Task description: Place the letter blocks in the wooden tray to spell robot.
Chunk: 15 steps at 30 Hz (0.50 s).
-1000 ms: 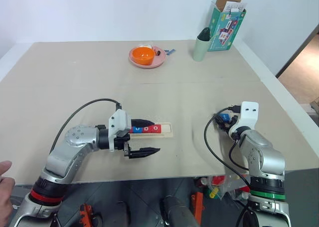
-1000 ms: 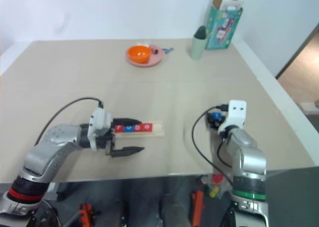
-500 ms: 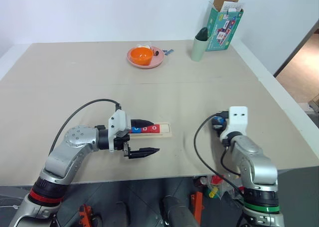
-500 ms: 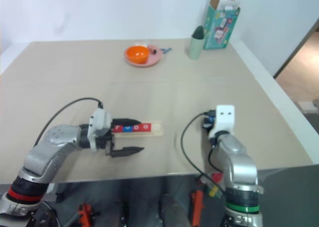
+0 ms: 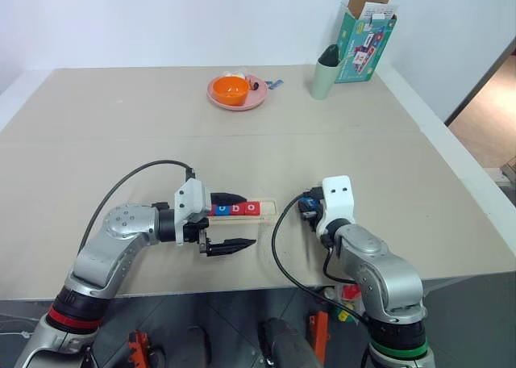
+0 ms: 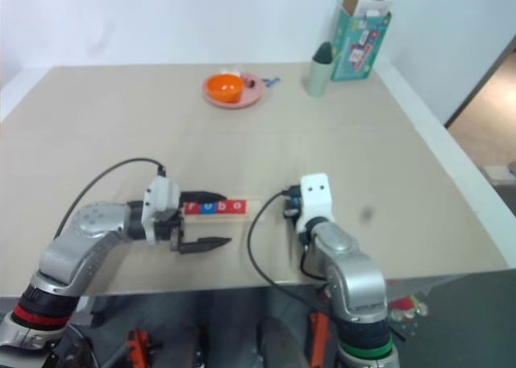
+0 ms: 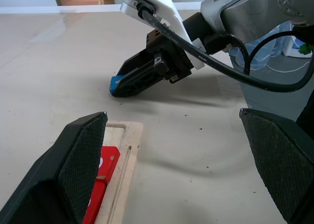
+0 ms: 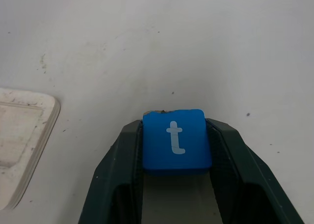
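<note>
Four letter blocks (image 5: pixel 235 210) are sitting in the wooden tray (image 5: pixel 267 210).
I am seeing the right gripper (image 8: pixel 176 150) clenching the blue t block (image 8: pixel 176 140); the left gripper (image 5: pixel 234 223) is gaping wide.

A bare strip of table (image 5: pixel 290 247) is left between the right gripper (image 7: pixel 117 88) and the empty end slot of the wooden tray (image 5: pixel 269 211), whose other end is straddled by the wide-spread left gripper (image 5: pixel 234 221).

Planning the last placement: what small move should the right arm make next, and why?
Probably carry the blue t block, clamped in the right gripper, across to the wooden tray and over its bare end slot; the other tiles already fill the rest, and the left gripper straddles the tray's other end.
</note>
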Available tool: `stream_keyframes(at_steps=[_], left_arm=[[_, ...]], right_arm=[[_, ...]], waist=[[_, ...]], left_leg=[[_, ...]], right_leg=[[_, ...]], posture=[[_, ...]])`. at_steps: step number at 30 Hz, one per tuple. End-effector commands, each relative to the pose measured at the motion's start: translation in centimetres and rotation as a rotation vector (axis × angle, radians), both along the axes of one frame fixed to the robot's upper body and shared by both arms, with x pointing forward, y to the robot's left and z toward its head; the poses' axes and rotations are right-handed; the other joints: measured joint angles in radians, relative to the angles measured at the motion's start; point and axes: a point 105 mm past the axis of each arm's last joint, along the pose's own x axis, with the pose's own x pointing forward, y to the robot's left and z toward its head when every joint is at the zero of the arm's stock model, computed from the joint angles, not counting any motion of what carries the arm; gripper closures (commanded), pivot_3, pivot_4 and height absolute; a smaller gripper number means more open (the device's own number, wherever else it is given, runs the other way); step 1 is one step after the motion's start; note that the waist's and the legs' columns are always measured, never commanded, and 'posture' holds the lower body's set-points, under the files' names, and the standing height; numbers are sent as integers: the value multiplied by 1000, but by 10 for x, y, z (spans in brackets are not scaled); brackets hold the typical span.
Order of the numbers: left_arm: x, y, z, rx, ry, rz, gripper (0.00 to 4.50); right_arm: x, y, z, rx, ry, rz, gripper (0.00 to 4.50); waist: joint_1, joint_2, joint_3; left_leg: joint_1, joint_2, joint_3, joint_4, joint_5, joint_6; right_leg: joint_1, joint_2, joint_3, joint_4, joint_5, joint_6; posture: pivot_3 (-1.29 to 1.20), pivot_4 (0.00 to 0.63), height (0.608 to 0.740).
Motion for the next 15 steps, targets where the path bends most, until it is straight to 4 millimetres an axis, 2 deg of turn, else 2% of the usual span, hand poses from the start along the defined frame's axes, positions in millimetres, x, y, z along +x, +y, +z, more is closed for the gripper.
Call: stream_keyframes(at_steps=[1,3,6,8,11,15], left_arm=[[0,3,6,-9,-38,6,0],[1,3,6,-6,-40,9,0],[1,4,6,-3,-42,13,0],[1,4,6,-1,-43,14,0],[1,5,5,2,-44,16,0],[2,7,4,9,-45,15,0]], right_arm=[[-1,0,8,4,-26,2,3265],[-2,1,7,10,-27,13,3265],[-2,5,14,20,-56,42,1777],[-1,7,22,19,-80,81,1145],[0,9,46,-28,-158,232,166],[11,-6,73,-159,-191,470,59]], waist=[[0,0,0],[0,0,0],[0,0,0],[0,0,0],[0,0,0],[0,0,0]], left_leg=[[0,0,0,0,0,0],[0,0,0,0,0,0],[0,0,0,0,0,0],[0,0,0,0,0,0],[0,0,0,0,0,0],[0,-1,1,1,0,0]], right_leg=[[0,0,0,0,0,0],[0,0,0,0,0,0],[0,0,0,0,0,0],[0,0,0,0,0,0],[0,0,1,0,0,0],[0,0,1,0,0,0]], posture=[[0,150,740],[0,150,740],[0,150,740],[0,150,740],[0,150,740],[0,150,740]])
